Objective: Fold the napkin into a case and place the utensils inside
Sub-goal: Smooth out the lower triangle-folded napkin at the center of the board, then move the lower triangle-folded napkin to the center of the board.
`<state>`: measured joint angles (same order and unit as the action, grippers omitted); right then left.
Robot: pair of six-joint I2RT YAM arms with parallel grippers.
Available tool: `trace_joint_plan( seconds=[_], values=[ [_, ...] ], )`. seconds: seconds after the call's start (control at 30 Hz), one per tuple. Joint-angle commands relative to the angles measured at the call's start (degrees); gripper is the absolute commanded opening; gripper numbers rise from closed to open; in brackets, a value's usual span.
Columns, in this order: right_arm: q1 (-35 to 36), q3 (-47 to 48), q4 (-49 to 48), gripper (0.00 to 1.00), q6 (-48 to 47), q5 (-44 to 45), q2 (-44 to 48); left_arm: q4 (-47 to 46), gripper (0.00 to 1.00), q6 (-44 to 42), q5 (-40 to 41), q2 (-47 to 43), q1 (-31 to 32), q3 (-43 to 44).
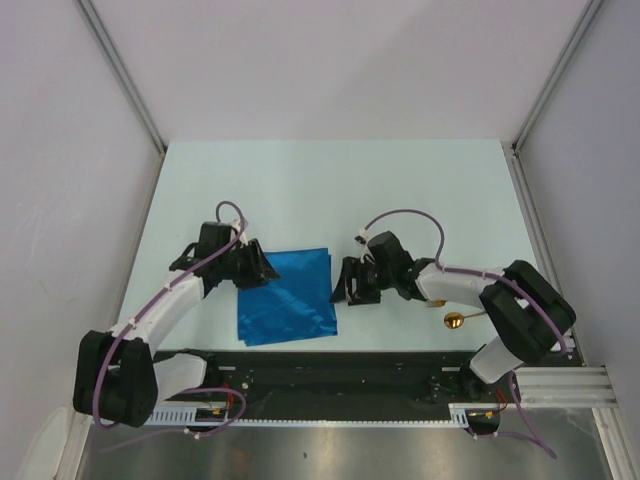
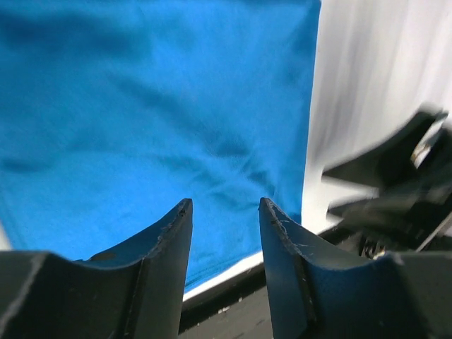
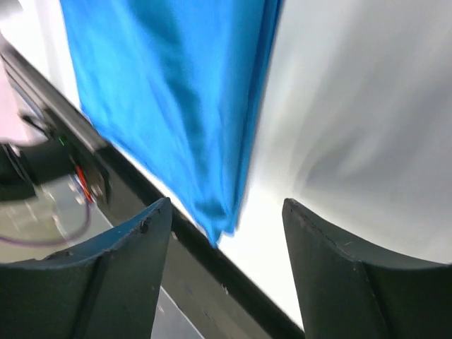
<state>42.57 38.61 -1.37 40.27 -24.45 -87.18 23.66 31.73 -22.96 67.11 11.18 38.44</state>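
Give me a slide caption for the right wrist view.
Open right gripper, empty, beside the folded blue napkin on a white table.

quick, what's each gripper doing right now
left gripper: open, jaws apart over the napkin, gripping nothing
right gripper: open, empty, beside the napkin's edge

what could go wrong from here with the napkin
The napkin has its near corner at the front edge of the table, so a pull from the left gripper could drag it off. The spoon lies close beside the right arm, which might sweep it away. The right gripper is open, so the fold may loosen.
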Motion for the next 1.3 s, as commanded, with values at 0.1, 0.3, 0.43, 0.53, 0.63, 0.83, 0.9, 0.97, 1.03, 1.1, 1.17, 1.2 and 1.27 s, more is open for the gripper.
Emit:
trace_joint_plan(
  seconds=[0.1, 0.3, 0.43, 0.53, 0.63, 0.83, 0.9, 0.97, 1.03, 1.1, 1.17, 1.2, 1.27],
  values=[
    [-5.2, 15.2, -1.1, 0.7, -2.7, 2.4, -11.6, -1.6, 0.49, 2.4, -2.2, -6.4, 2.1, -3.3],
    [-5.3, 24.1, 3.2, 0.66, -5.0, 9.9, -20.3, 3.4, 0.5, 0.3, 0.6, -8.9, 2.0, 0.2],
    [-4.3, 26.5, 2.7, 0.6, -5.4, 12.5, -23.4, 4.6, 0.51, -0.5, 1.6, -10.1, 1.5, 1.9],
    [-3.0, 28.2, 4.6, 0.57, -6.1, 16.6, -24.8, 5.0, 0.51, -1.5, 0.7, -9.3, 0.7, 2.9],
    [-2.3, 28.6, 5.1, 0.54, -5.6, 18.1, -25.8, 4.8, 0.52, -2.0, -0.7, -8.2, -0.3, 3.4],
    [-1.1, 28.7, 5.8, 0.39, -5.0, 21.5, -28.0, 5.0, 0.51, -3.0, -2.1, -7.7, -1.9, 4.5],
    [-1.1, 28.6, 5.9, 0.33, -5.2, 22.7, -28.2, 5.2, 0.52, -3.3, -2.3, -7.8, -2.2, 4.8],
    [-1.8, 28.1, 5.6, 0.26, -5.6, 23.4, -28.1, 5.2, 0.52, -3.4, -2.3, -7.6, -2.3, 4.9],
    [-2.6, 27.9, 5.0, 0.2, -6.4, 23.7, -27.9, 4.9, 0.52, -3.4, -2.2, -7.1, -2.7, 4.8],
    [-4.1, 28.7, 5.1, 0.07, -8.4, 22.7, -28.1, 4.5, 0.52, -3.3, -2.2, -6.8, -3.3, 4.6],
    [-5.2, 29.8, 5.2, 0.0, -10.3, 21.6, -28.4, 3.8, 0.53, -3.1, -2.4, -6.1, -3.5, 4.6],
    [-6.2, 30.4, 5.6, 0.0, -12.5, 20.9, -28.7, 3.3, 0.53, -2.5, -2.4, -5.8, -4.1, 4.7],
    [-7.6, 31.3, 6.6, 0.0, -14.1, 20.0, -29.0, 2.6, 0.54, -1.8, -2.2, -4.4, -4.5, 5.5]
  ],
)
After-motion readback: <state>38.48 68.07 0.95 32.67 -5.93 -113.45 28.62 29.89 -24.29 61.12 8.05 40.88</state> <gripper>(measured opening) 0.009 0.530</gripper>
